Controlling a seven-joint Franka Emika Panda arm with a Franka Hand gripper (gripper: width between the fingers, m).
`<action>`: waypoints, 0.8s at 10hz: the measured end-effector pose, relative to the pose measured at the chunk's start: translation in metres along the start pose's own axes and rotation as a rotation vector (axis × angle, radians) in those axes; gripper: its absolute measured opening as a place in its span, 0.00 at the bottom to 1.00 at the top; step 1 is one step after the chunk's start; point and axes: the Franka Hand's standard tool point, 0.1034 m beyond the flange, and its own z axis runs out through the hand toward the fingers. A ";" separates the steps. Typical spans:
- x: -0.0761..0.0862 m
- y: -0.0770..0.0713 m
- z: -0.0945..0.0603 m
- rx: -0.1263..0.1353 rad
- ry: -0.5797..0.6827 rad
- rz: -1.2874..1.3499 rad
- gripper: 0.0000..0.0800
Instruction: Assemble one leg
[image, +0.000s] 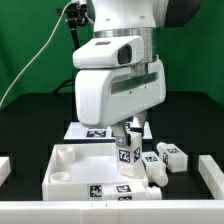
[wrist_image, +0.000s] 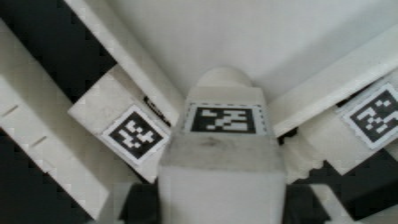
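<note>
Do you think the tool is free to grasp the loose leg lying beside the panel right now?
Probably not yet: the tool seems shut on an upright leg, so its jaws are occupied, though the loose leg lies uncovered.

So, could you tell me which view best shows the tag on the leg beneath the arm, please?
The wrist view: the leg fills the frame's middle, its tag large and sharp. The exterior view shows the same leg small, tag facing the camera, above the white panel.
</note>
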 end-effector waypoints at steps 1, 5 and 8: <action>0.000 0.000 0.000 0.000 0.001 0.011 0.36; 0.002 0.000 0.001 -0.005 0.009 0.472 0.36; 0.005 -0.002 0.002 -0.005 0.021 0.848 0.36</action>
